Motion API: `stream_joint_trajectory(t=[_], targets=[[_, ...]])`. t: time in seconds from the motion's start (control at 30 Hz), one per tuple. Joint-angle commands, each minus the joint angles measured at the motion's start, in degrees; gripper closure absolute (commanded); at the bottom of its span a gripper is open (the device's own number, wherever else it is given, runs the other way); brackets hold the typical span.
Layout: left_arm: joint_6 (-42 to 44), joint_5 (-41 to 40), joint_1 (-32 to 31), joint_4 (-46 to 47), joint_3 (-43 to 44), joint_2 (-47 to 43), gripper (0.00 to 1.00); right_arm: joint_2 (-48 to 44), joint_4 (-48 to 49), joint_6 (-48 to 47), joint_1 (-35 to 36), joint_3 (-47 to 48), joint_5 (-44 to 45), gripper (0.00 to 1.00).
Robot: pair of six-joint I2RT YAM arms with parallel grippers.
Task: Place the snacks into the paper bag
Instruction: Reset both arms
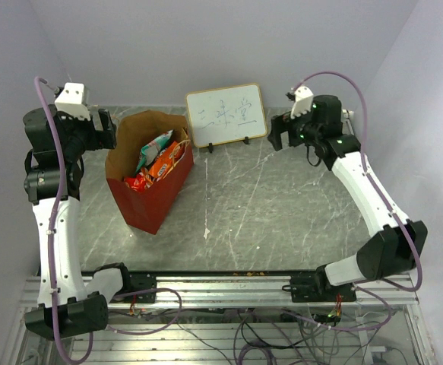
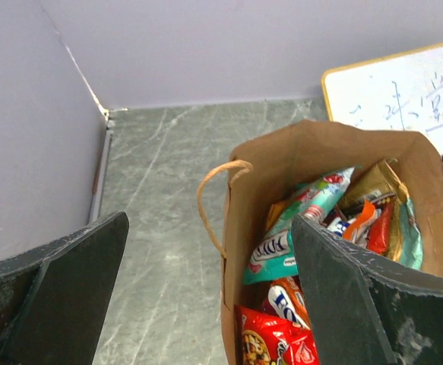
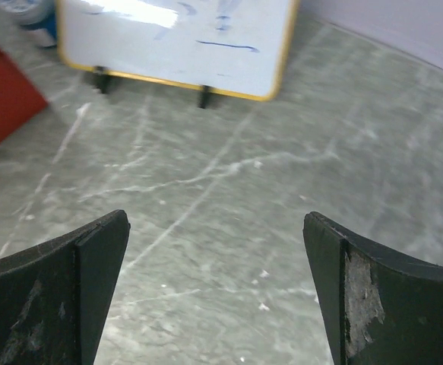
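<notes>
Red paper bag stands upright, mouth up to keep packets in, near the bench's far-left corner. The snacks fill it, seemingly all. Left fingers and right fingers gape wide, holding nothing.

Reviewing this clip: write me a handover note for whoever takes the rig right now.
Left hand: open, empty, by the mouth of the red paper carrier bag.
Right hand: open, empty, over the grey marbled table near the small whiteboard.
Shiny foil snack packets: inside the upright bag.
Done: no packet shows outside it.
Left: probably only retracting both arms.
</notes>
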Motion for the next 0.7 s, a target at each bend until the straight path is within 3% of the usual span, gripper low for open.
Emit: stream_joint_trajectory(t=[0.0,0.43,0.67], targets=[[-0.2,-4.1,0.6,6.5,-0.5,-1.9,0.01,-4.6,1.9,-0.1,-1.2,-2.7,9.3,0.0],[0.9,-1.9,0.6,11.2,-4.3,-7.3,0.01,-9.0,-5.0,4.4,-1.4,-0.6,15.0,0.0],[1.2,-0.7,0.6,5.7,-4.2,-10.8,0.01,-10.9,-7.9,3.3,-1.4,1.0,10.4,0.0]])
